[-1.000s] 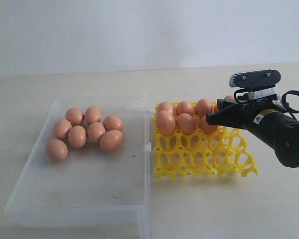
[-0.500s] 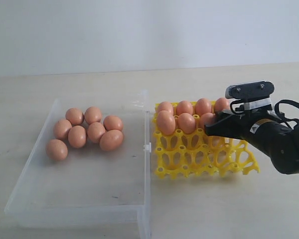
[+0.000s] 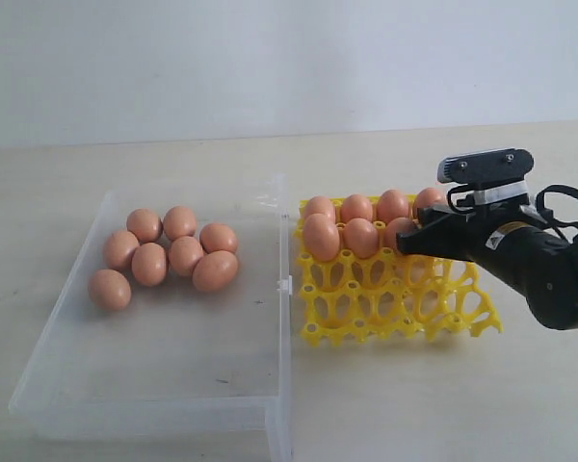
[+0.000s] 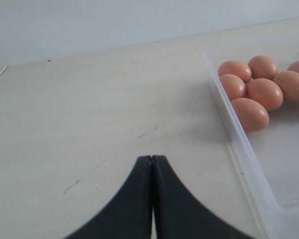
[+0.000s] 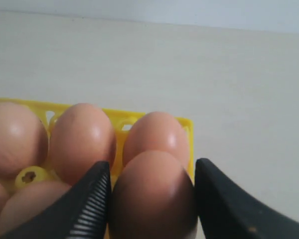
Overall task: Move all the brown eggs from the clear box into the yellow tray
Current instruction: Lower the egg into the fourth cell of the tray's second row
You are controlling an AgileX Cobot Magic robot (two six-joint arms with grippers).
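Note:
The yellow tray (image 3: 395, 308) holds brown eggs (image 3: 356, 208) in its two far rows. My right gripper (image 3: 414, 239) hangs low over the tray's right side, shut on another brown egg (image 5: 152, 199), which touches both fingers in the right wrist view. That held egg sits just in front of the far-row eggs (image 5: 157, 134) at the tray's edge (image 5: 187, 124); the exterior view hides it behind the gripper. Several brown eggs (image 3: 169, 255) lie clustered in the clear box (image 3: 281, 289). My left gripper (image 4: 151, 159) is shut and empty over bare table beside the box wall (image 4: 239, 144).
The clear box stands left of the tray, nearly touching it, with its clasp tab (image 3: 284, 285) facing the tray. The tray's near rows of cups (image 3: 366, 322) hold nothing. Pale tabletop surrounds both, with a plain wall behind.
My right gripper came down toward the tray's right side with the egg, then lifted slightly. Eggs in the box and tray have not moved.

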